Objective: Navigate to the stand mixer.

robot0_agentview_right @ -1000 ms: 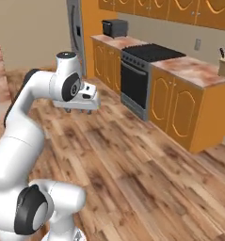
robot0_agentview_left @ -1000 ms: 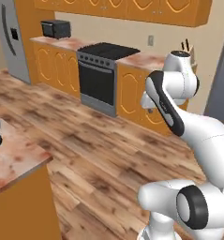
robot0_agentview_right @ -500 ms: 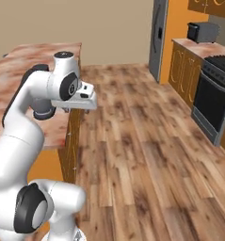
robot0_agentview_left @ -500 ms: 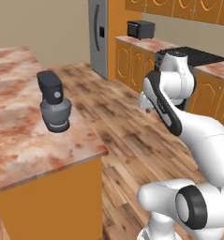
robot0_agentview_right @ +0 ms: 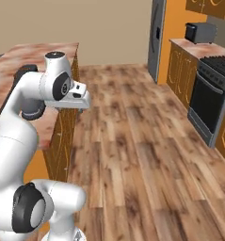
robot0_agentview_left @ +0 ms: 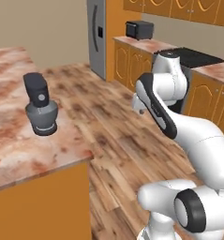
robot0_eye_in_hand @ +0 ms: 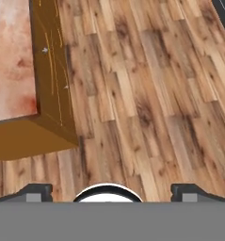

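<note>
The stand mixer (robot0_agentview_left: 41,105) is small and dark, with a rounded head over a grey bowl. It stands upright on the marbled island counter (robot0_agentview_left: 19,150), near the counter's right edge in the left base view. My gripper (robot0_eye_in_hand: 115,192) hangs over the wooden floor to the right of the island, well apart from the mixer. Its two dark fingertips (robot0_eye_in_hand: 36,192) stand wide apart with nothing between them, so it is open. In the left base view my gripper (robot0_agentview_left: 139,108) sits about level with the mixer, across the aisle.
The island's orange side wall (robot0_eye_in_hand: 50,80) lies just left of the hand. A steel fridge (robot0_agentview_left: 98,37), a black toaster (robot0_agentview_left: 139,29) on orange cabinets and a stove (robot0_agentview_right: 208,101) line the far wall. Wooden floor (robot0_agentview_right: 142,150) runs between the island and the cabinets.
The base has turned, so the views swung from the stove wall to the island, bringing the mixer into the left base view. The arm's pose looks unchanged.
</note>
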